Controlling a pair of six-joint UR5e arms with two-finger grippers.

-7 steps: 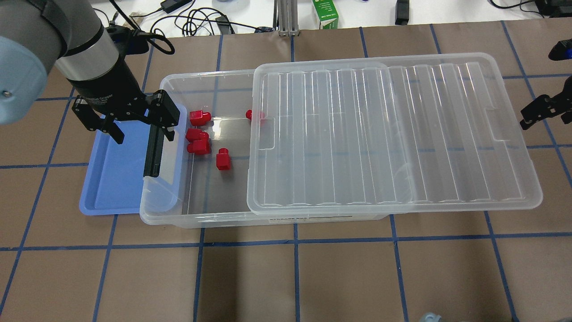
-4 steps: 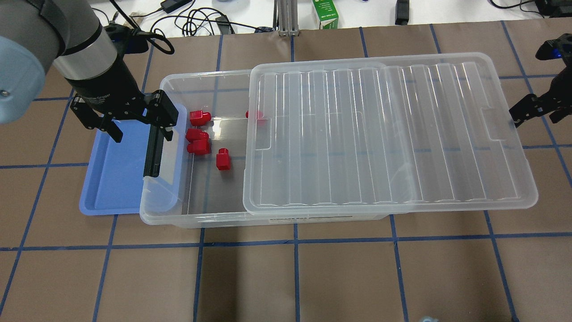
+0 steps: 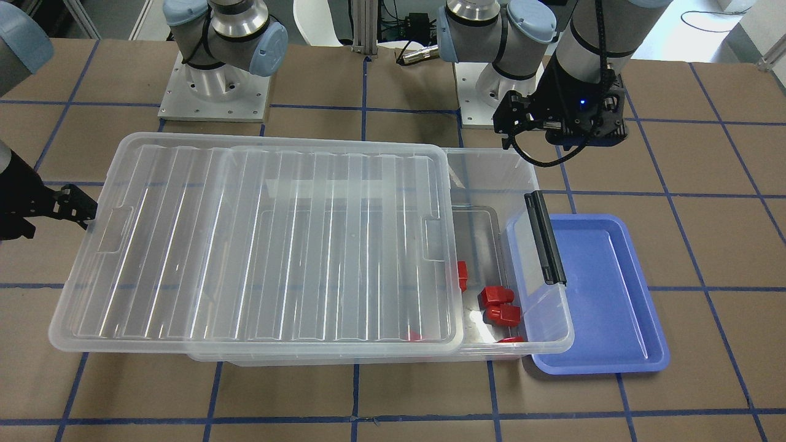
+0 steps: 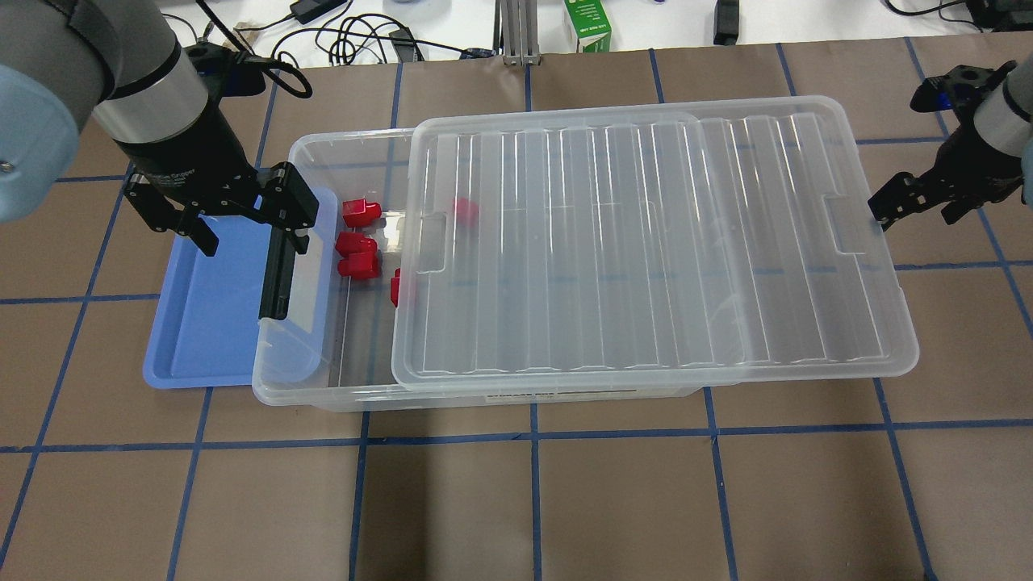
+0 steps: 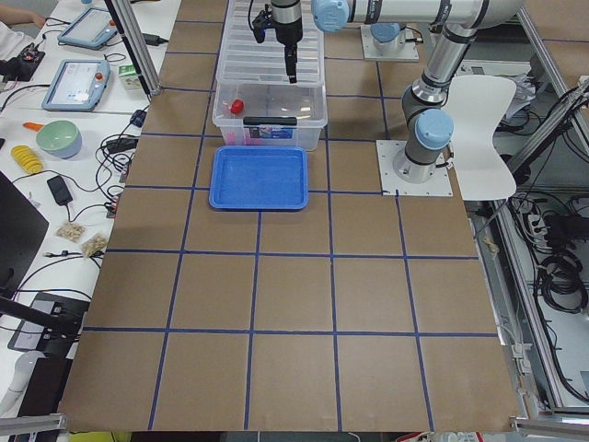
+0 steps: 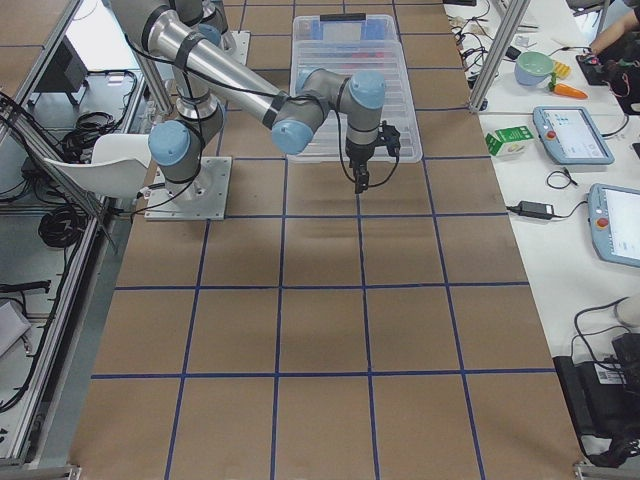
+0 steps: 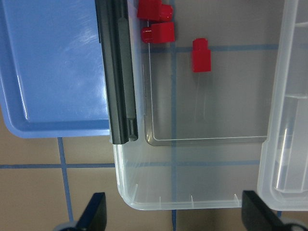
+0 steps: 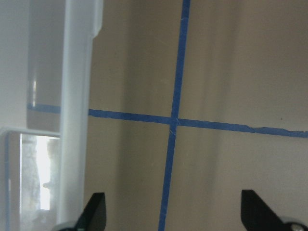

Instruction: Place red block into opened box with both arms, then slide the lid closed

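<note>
Five small bright-red blocks (image 4: pixel 361 211) lie on the floor of one large clear plastic box (image 4: pixel 323 395), which stands on a brown counter (image 4: pixel 565 500) gridded with blue tape. Each block is squarish with a narrower stub at one end. Three lie in the uncovered strip at the box's latch end. A fourth (image 4: pixel 397 288) sits half under the lid's edge, and the fifth (image 4: pixel 465 210) shows blurred through the lid. One clear ribbed lid (image 4: pixel 646 242) rests on top of the box, covering most of it and overhanging the end away from the black latch bar (image 4: pixel 278 274). One blue tray (image 4: pixel 202 323) sits against the box's latch end, with the box's rim overlapping it. There are two robot arms. The left claw (image 4: pixel 252 230) hangs above the latch end, fingers wide apart and holding nothing. The right claw (image 4: pixel 920 206) is at the lid's overhanging short end, fingers apart, with one fingertip at the lid's edge beside its notch.
</note>
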